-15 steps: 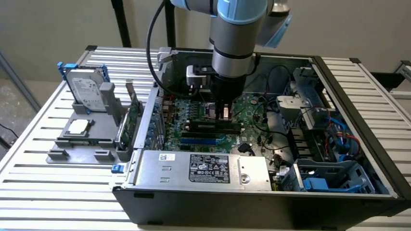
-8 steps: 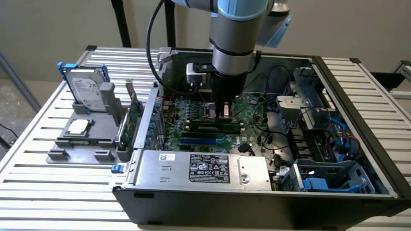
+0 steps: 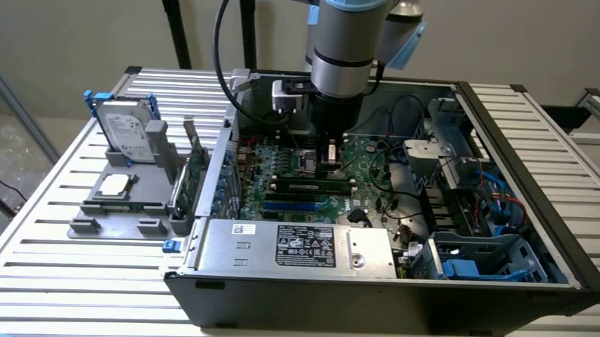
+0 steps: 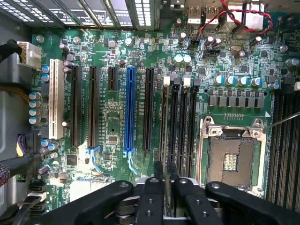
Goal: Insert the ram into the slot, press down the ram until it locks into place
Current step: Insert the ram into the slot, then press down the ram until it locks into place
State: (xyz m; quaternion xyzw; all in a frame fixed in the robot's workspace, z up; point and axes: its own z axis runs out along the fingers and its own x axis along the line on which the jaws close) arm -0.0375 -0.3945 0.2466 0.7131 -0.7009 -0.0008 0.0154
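Observation:
The ram (image 3: 305, 187) is a thin green stick standing on edge in a black slot (image 4: 166, 80), one of several parallel memory sockets between the blue slot and the CPU socket. The wrist view shows the ram (image 4: 165, 136) edge-on, running away from the fingers. My gripper (image 3: 329, 167) reaches straight down into the open computer case. Its black fingers (image 4: 157, 180) stand close together on either side of the ram's near end. My gripper (image 4: 165, 169) is still closing on the stick. Whether the white end latches have snapped in I cannot tell.
The square metal CPU socket (image 4: 232, 157) lies beside the memory sockets, the blue slot (image 4: 130, 110) on their other side. A power supply (image 3: 300, 246) fills the case front. Cables and drive bays (image 3: 487, 182) crowd the exterior view's right. A hard drive (image 3: 126, 130) stands in a grey holder outside.

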